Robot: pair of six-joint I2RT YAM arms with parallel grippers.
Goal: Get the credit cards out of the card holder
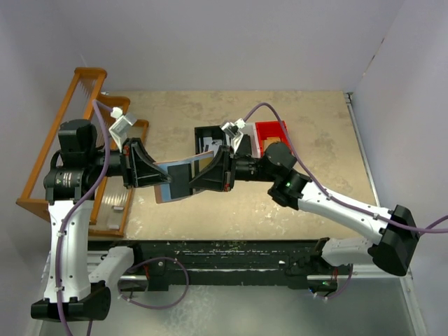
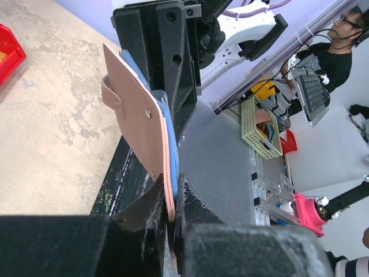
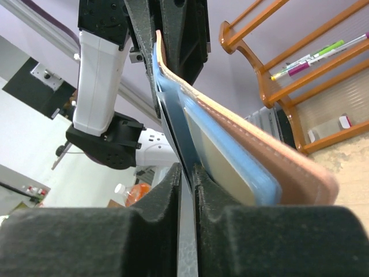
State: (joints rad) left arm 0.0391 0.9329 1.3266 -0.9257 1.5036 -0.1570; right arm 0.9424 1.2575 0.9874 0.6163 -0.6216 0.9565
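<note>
Card holder (image 2: 136,122) is up off the table (image 1: 318,140), near-centre, open between both arms. Left gripper (image 2: 171,199) pinches its pink edge. Right gripper (image 3: 187,173) is clamped on a thin dark credit card (image 1: 180,178). Black bin (image 1: 203,136) and red bin (image 1: 270,131) sit farther back.

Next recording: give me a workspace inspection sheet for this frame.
Surface: mottled tan table.
Job's things: card holder held in the air between both arms; dark card at its mouth; pale card in its pocket.
Clutter: black bin, red bin, wooden rack.
End effectors: left end effector shut on card holder; right end effector shut, apparently on dark card.
Cables: purple cables loop off the wrists, apart from the holder.
Surroundings: person seated beyond the table.
</note>
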